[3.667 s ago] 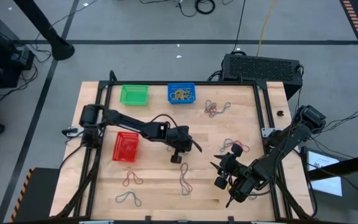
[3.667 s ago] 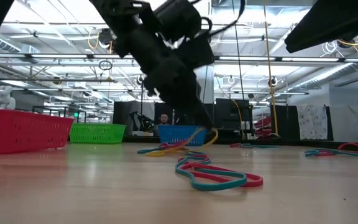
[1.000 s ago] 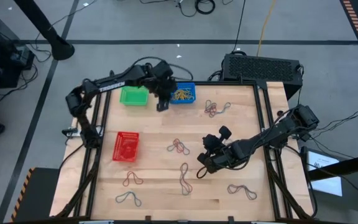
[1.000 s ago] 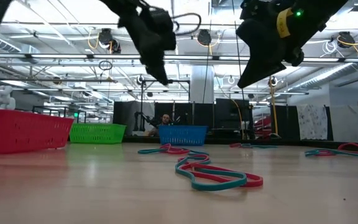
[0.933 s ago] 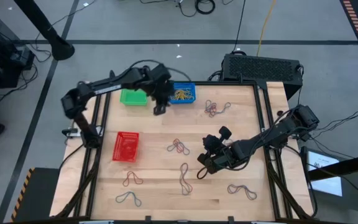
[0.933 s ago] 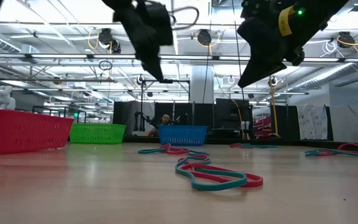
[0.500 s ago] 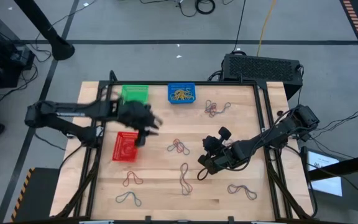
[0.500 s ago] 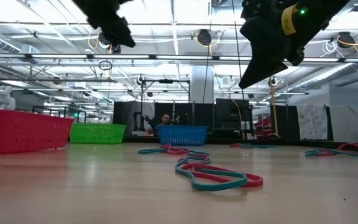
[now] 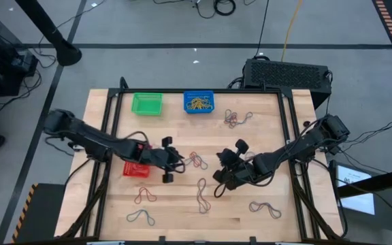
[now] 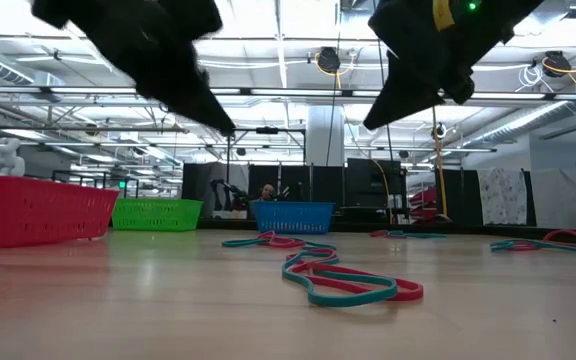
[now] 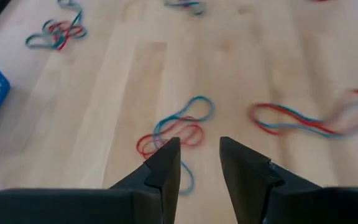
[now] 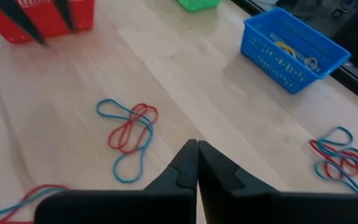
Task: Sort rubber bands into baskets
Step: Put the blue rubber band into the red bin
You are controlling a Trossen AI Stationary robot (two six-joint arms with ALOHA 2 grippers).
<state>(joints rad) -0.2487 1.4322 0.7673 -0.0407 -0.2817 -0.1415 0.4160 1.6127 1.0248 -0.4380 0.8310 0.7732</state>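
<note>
With my left gripper (image 11: 199, 163) fingers spread above the red-blue bands (image 11: 174, 129) beside the red basket (image 9: 133, 169), I feared snagging several.

Wooden table (image 9: 182, 211) on grey floor (image 9: 182, 27). Black ventilated box (image 9: 286, 73) at the table's far edge. Cables (image 9: 216, 7) lie on the floor beyond.

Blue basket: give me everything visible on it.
The blue basket is a small rectangular mesh bin that looks like plastic, upright and open-topped at the table's far edge, right of the green basket without touching it. A tangle of yellowish rubber bands lies inside. No claw is near it.
</note>
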